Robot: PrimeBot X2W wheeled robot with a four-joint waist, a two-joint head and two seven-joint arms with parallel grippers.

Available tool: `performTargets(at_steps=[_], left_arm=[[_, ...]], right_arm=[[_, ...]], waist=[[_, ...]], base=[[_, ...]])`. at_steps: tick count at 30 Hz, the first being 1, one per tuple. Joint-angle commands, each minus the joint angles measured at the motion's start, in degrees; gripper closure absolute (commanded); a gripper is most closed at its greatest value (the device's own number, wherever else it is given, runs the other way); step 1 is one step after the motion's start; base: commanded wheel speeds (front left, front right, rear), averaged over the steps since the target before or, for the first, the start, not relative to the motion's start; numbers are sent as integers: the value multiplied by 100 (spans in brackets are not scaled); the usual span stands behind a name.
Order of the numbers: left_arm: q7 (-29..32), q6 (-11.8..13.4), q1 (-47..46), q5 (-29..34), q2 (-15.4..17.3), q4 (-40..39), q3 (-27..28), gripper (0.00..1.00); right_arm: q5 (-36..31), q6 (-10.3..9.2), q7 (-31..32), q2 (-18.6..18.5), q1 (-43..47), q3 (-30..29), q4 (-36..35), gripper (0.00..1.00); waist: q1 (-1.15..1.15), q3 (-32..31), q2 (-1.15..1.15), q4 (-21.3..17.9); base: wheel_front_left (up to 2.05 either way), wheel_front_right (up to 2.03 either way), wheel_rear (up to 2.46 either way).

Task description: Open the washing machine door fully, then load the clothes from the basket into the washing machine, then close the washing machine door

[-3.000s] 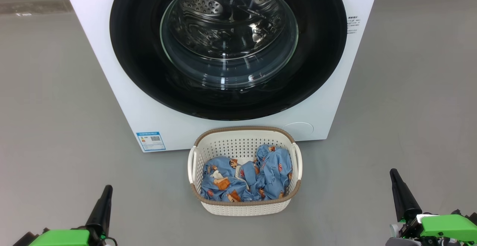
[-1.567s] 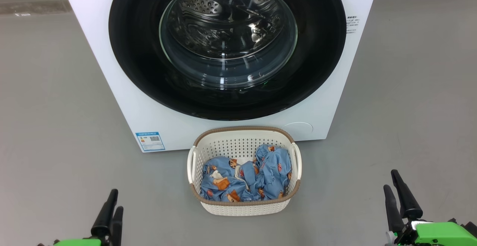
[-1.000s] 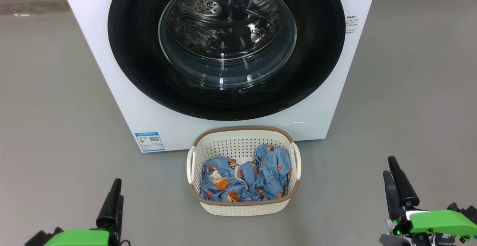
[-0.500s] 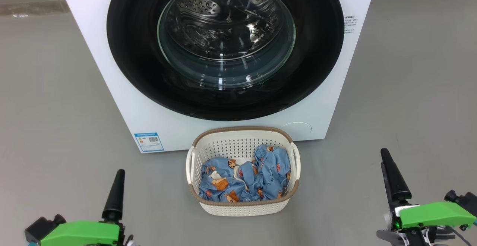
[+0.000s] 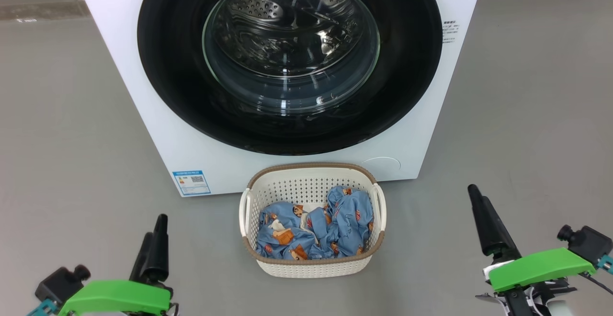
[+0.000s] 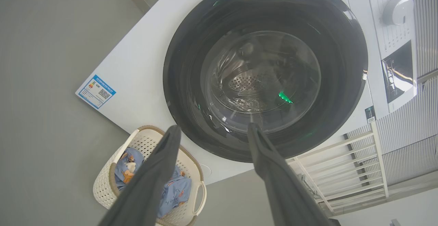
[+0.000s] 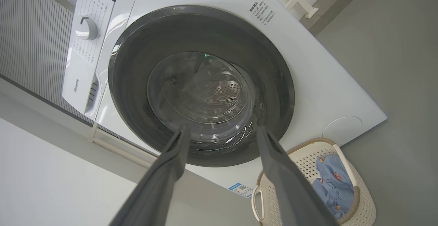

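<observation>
Head view, basket of clothes between left hand and right hand, both spread wide, empty

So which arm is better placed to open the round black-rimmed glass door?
Probably left: the left claw, open, stands nearer the round black-rimmed glass door than the right claw, also open. I cannot tell the handle side.

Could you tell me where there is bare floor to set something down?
Bare floor lies left of the washing machine and the basket, and again on their right. It is crowded where the basket sits close to the machine's front; the clothes cover its bottom.
</observation>
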Motion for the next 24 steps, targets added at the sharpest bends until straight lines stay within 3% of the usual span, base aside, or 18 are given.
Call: performTargets(at_steps=[1, 17, 24], left_arm=[[-101, -35, -331, 342, 129, -180, 60, 0], [-376, 22, -411, 2297, 135, -135, -37, 0], [-479, 56, -446, 2785, 128, -93, -39, 0]], right_arm=[[-282, 5, -77, -86, -330, 146, -154, 0], [-1893, 6, -345, -145, -516, 372, 77, 0], [-2371, 6, -445, -135, -562, 463, 93, 0]], waist=[[0, 2, 0, 1], [0, 3, 0, -14], [0, -9, 0, -26]], base=[[0, 0, 0], [0, 0, 0], [0, 0, 0]])
